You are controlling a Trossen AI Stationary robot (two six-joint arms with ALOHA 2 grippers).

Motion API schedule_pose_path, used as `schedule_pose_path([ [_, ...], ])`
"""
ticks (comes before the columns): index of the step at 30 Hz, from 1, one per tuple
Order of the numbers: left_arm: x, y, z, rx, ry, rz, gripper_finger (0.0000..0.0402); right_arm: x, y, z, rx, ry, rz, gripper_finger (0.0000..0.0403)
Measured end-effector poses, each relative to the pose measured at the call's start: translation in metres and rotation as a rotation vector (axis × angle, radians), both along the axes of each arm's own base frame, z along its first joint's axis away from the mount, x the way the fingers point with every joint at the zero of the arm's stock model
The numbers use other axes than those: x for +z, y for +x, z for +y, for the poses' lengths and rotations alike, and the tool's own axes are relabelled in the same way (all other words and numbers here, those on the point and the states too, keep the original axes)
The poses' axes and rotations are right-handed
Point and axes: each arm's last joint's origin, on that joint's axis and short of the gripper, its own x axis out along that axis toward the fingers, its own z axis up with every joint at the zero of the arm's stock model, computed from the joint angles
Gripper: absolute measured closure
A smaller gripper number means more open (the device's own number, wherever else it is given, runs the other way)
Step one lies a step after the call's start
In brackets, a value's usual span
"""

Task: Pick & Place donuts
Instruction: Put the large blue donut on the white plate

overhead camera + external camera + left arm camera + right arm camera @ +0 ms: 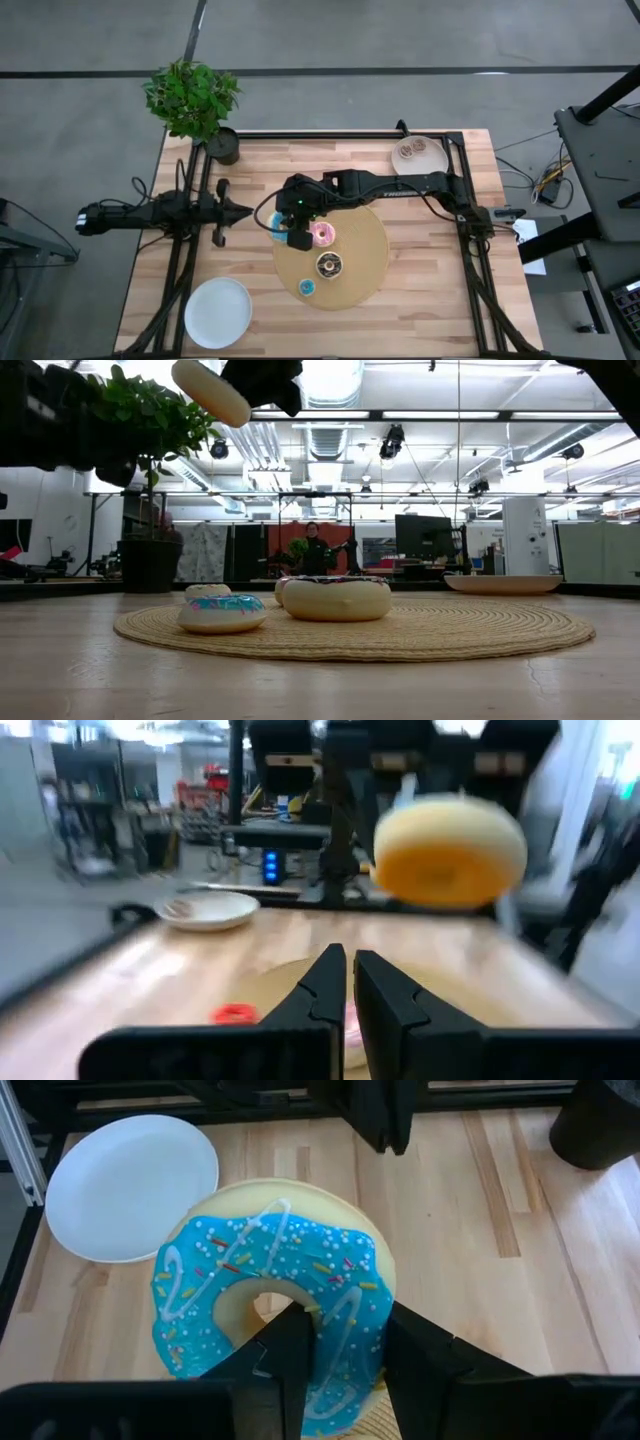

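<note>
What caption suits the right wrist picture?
Right gripper lifting a blue-iced donut above the wooden table, white plate beyond.

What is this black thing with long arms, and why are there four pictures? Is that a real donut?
It is a robot with two dark arms at a wooden table. Each arm ends in a two-finger pincher, its tool. One picture looks down from above, one looks level across the tabletop, and two come from small cameras on the arms' wrists.

The right tool is shut on a toy ring donut with blue icing and sprinkles, held up in the air. The left tool is shut and empty, waiting at the side.

On the round woven straw mat lie a pink-iced donut, a chocolate-brown one and a tiny light-blue one. There are also an empty white plate, another plate holding donuts, and a potted green plant.
</note>
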Motion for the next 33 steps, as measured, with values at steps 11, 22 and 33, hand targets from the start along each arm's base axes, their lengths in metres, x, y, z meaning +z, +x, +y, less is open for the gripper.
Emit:
schedule_pose_path([
  [11,0.008,-0.001,-0.001,-0.077,-0.669,-0.091,0.0401,0.000,0.000,0.000,0.001,-0.001,0.000,0.0295],
  [22,0.010,-0.001,-0.002,-0.123,-1.039,-0.073,0.0401,0.000,0.000,0.000,0.003,-0.003,-0.001,0.0290],
  [33,0.060,-0.005,-0.002,-0.095,-1.034,0.022,0.0401,0.000,0.000,0.000,0.003,-0.003,-0.001,0.0296],
])
